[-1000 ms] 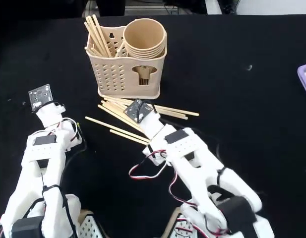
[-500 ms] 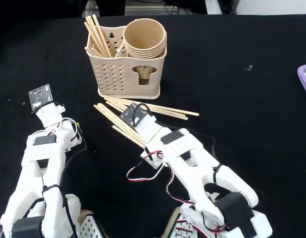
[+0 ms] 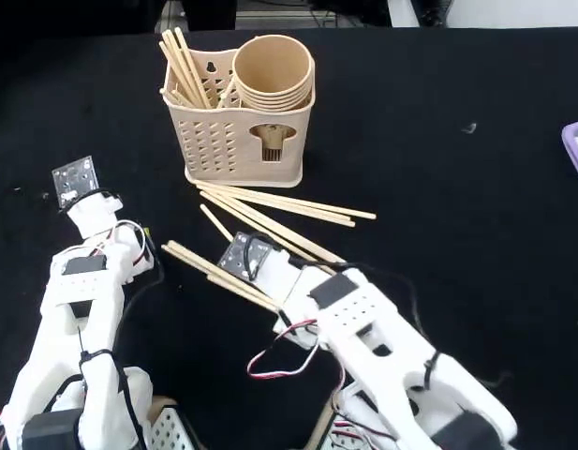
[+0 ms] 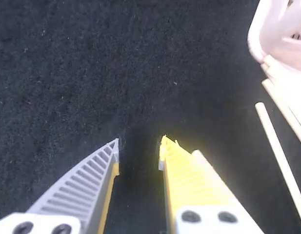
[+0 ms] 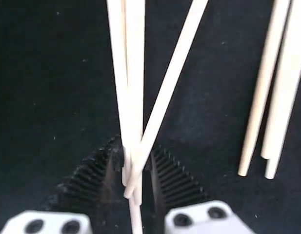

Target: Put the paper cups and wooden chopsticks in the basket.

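Clamping three wooden chopsticks (image 5: 132,97) in right pincer (image 5: 133,155), nearly closed on them. Holding left pincer (image 4: 139,146) slightly parted, empty, over table (image 3: 457,187). Seeing loose chopsticks (image 3: 298,203) just before basket (image 3: 234,142), paper cups (image 3: 273,70) stacked inside.

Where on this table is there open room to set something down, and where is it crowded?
Bare cloth spans from the basket across to the purple tray; another patch lies between basket and left arm. Crowded: the loose chopsticks before the basket, some in the right arm's jaws.
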### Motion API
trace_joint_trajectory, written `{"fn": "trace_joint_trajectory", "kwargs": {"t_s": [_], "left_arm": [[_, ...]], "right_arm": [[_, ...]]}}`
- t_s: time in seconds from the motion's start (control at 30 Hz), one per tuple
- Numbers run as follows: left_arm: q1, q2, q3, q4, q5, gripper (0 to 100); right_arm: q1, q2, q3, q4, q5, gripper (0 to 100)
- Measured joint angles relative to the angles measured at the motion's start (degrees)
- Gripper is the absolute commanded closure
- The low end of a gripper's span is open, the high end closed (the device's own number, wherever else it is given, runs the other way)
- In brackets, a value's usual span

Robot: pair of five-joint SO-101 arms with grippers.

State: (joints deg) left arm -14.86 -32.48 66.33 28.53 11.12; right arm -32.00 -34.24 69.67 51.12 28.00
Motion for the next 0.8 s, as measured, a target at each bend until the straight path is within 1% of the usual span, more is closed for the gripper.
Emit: {"fn": "trace_joint_trajectory", "kwargs": {"t_s": [0.1, 0.17, 0.23, 0.37, 0.5, 0.63, 0.73, 0.8], "left_arm": [[0.0, 0.0, 0.0, -0.5, 0.0, 86], [0.0, 0.0, 0.0, -0.5, 0.0, 86], [0.0, 0.0, 0.0, -0.5, 0.0, 86], [-0.2, 0.0, 0.0, -0.6, 0.1, 86], [-2.0, 0.0, 0.0, -0.9, 1.1, 86], [-5.7, 0.0, 0.0, -1.1, 5.7, 86], [-9.2, 0.0, 0.0, -1.1, 9.4, 86], [-11.4, 0.0, 0.0, -1.1, 11.6, 86]], "right_arm": [[-0.2, -2.4, 0.0, 1.7, 0.1, 83.3], [-0.2, -3.3, 0.0, 2.0, -1.3, 79.4], [-0.2, -3.5, 0.0, 2.0, -2.5, 80.1], [-0.2, -3.8, 0.0, 2.0, -3.3, 84.6], [-0.2, -3.8, -2.5, 3.3, -3.4, 87.8], [-1.5, -3.8, -10.6, 6.5, -3.5, 87.2], [-1.8, -1.4, -16.2, 6.6, -4.3, 82.5], [-1.8, 3.0, -19.6, 6.2, -6.9, 80.2]]}}
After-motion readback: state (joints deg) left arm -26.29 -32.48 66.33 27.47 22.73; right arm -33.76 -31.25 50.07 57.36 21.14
